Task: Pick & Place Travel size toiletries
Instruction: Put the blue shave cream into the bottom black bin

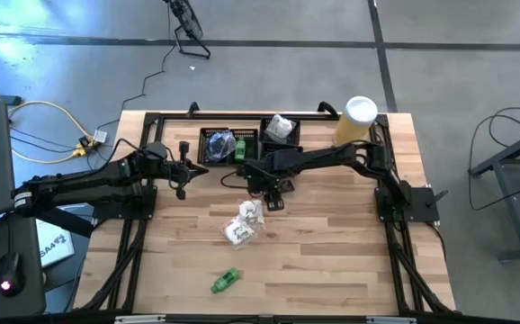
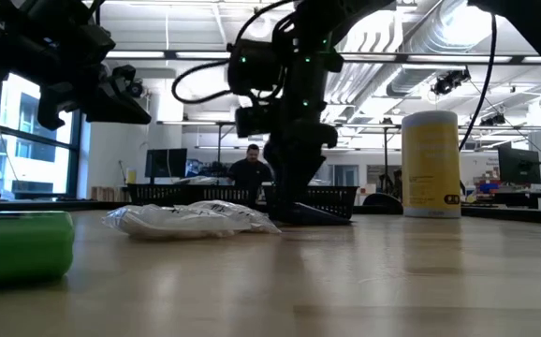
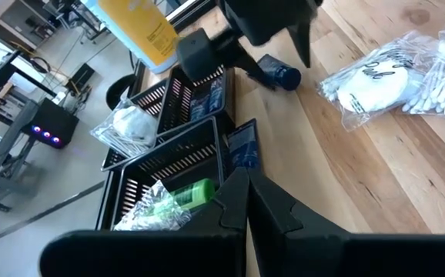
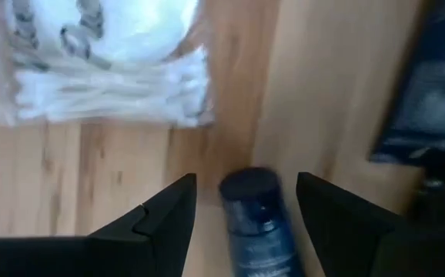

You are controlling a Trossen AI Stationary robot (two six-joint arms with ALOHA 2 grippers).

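- The right gripper point(image 4: 245, 211) hangs low over the middle of the wooden tabletop point(image 1: 332, 261), with its fingers spread wide on either side of a small dark blue bottle point(image 4: 255, 223).
- The bottle lies on its side on the wood between the two fingers, which are not closed on it.
- Just to the front left of the bottle lies a clear packet of white cotton swabs point(image 4: 107, 96), with a second white crinkly packet point(image 1: 237, 232) next to it.
- A green tube point(image 1: 225, 281) lies alone nearer the front edge of the tabletop, well apart from the packets.
- Two black mesh trays point(image 1: 208, 137) sit side by side at the back of the tabletop. One holds a green tube point(image 3: 188, 194) and a crinkly wrapper; the other holds a white packet point(image 1: 280, 128).
- A dark blue packet point(image 3: 242, 148) lies on the wood just beside the trays.
- A tall yellow cylinder with a white lid point(image 1: 356, 120) stands at the back right.
- The left gripper point(image 1: 184, 171) waits above the tabletop near the left tray, its fingers shut and empty.
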